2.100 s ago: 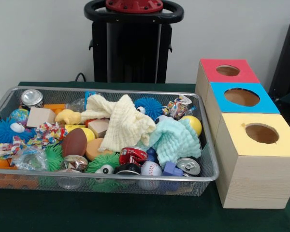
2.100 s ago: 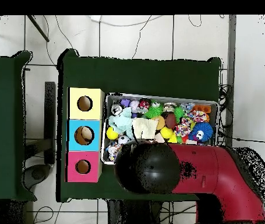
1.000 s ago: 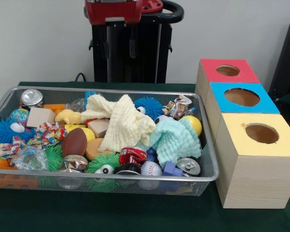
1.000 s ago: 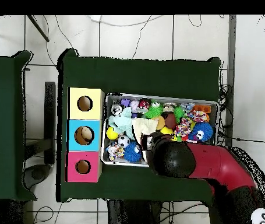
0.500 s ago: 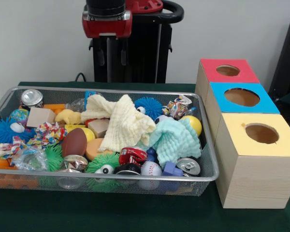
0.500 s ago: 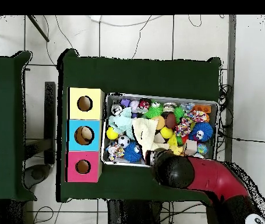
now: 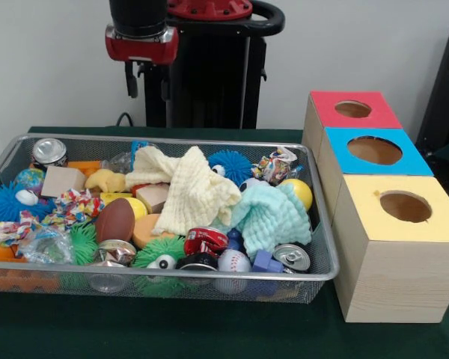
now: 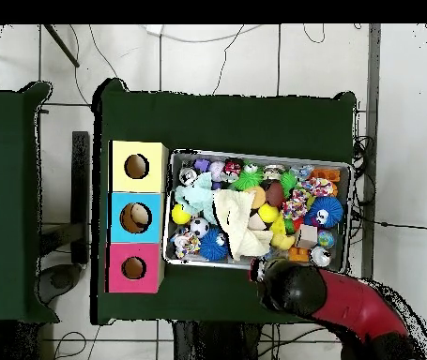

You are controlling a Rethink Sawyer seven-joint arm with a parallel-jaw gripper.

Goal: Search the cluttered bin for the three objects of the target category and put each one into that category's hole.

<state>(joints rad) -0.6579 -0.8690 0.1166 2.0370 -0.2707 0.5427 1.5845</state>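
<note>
The bin [image 7: 209,278] is a wide silver wire-mesh tray full of mixed objects. Among them are a yellow cloth [image 7: 198,191], a mint cloth [image 7: 269,217], a brown football [image 7: 114,219], a baseball [image 7: 233,262], a yellow ball [image 7: 299,191], cans [image 7: 292,256] and spiky balls [image 7: 230,164]. Three wooden boxes with round holes stand beside it, topped red [image 7: 352,110], blue [image 7: 374,151] and yellow [image 7: 404,208]. My gripper [image 7: 147,81] hangs open and empty, behind the bin's far rim, left of centre. In the overhead view the arm [image 8: 297,289] lies just past the bin's [image 8: 254,155] bottom edge.
The green table [image 7: 209,329] carries the bin and boxes. The black pedestal [image 7: 209,82] stands behind the bin. In the overhead view the boxes [image 8: 135,217] line the bin's left side, and a second green table [image 8: 6,197] stands at the far left.
The arm has swung left in the front view and, in the overhead view, drawn back off the bin toward the bottom edge, uncovering its contents. The gripper stays empty.
</note>
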